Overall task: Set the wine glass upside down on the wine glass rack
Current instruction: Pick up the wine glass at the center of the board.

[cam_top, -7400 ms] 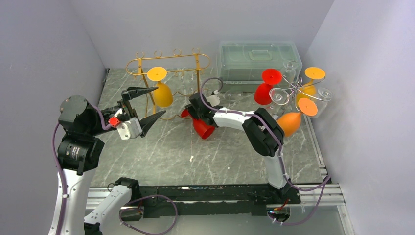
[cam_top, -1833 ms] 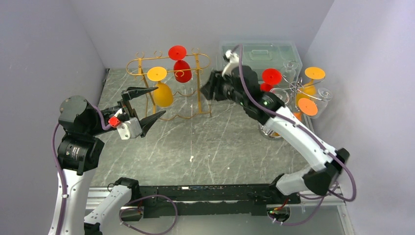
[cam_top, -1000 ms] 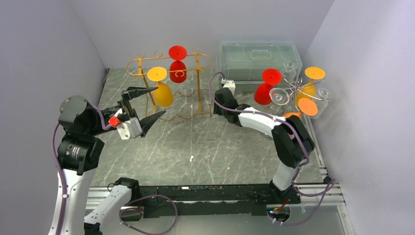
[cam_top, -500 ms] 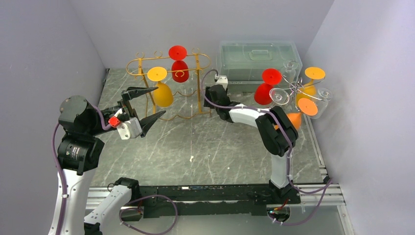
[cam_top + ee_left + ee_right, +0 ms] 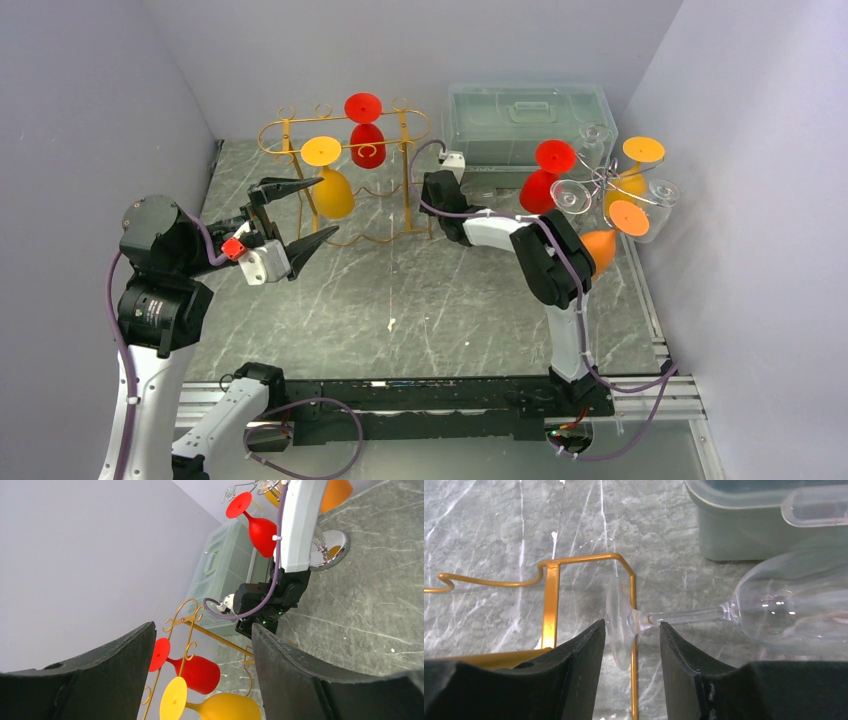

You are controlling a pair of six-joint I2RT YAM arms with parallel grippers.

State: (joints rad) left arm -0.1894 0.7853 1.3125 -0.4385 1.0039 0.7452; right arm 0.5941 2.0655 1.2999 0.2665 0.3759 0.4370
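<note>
Seen from above, the right arm's wrist and cable covered its fingers, and the clear wine glass (image 5: 684,614) could barely be made out against the plastic box (image 5: 527,115). The right wrist camera showed more. The glass lay on its side on the tabletop (image 5: 440,300), with its foot towards the gold wire rack (image 5: 345,170) and its stem running right. The bowl was cut off by the frame's right edge. The right pincer (image 5: 631,624) was released, its fingers apart on either side of the foot and the near end of the stem; whether either pad touched the glass could not be told. The foot overlapped the rack's base wire in that view, with contact unclear. The left pincer (image 5: 328,208) hung spread wide and empty, left of the rack. On the rack a red glass (image 5: 368,145) and a yellow glass (image 5: 333,192) hung bowl down. A chrome stand (image 5: 598,178) on the right held more glasses, crowded and overlapping. The tabletop was grey and stone-patterned with white veins, and plain pale walls (image 5: 420,45) closed three sides
</note>
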